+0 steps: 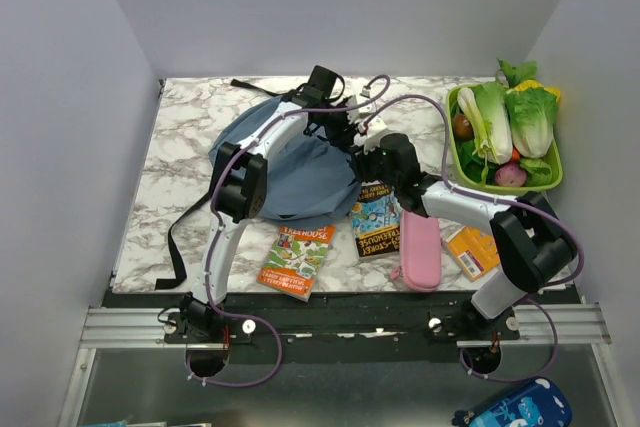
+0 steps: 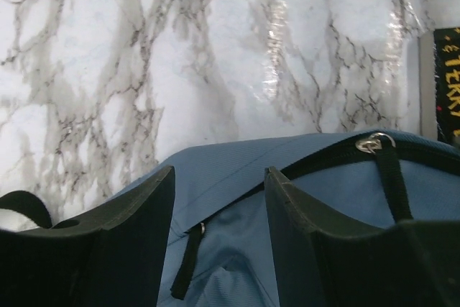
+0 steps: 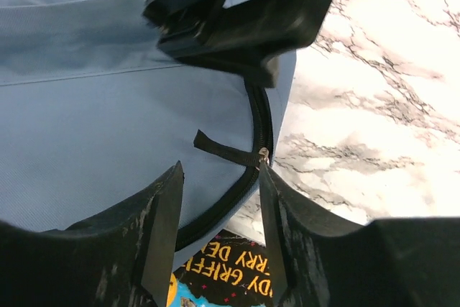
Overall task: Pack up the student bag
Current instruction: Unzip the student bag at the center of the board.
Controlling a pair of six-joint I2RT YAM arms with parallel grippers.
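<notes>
On the marble table, we see left gripper and right gripper parted, empty, over the student bag.

"TREEHOUSE" on green book; "TERRY", "GRIFF" on blue book

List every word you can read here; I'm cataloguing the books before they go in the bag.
"TREEHOUSE": green book
"STOREY TREEHOUSE": blue book
"DY GRIFF", cut off: black book cover, right wrist view
"TERRY": book edge, left wrist view
Too small to read: orange book, blue pouch
</notes>
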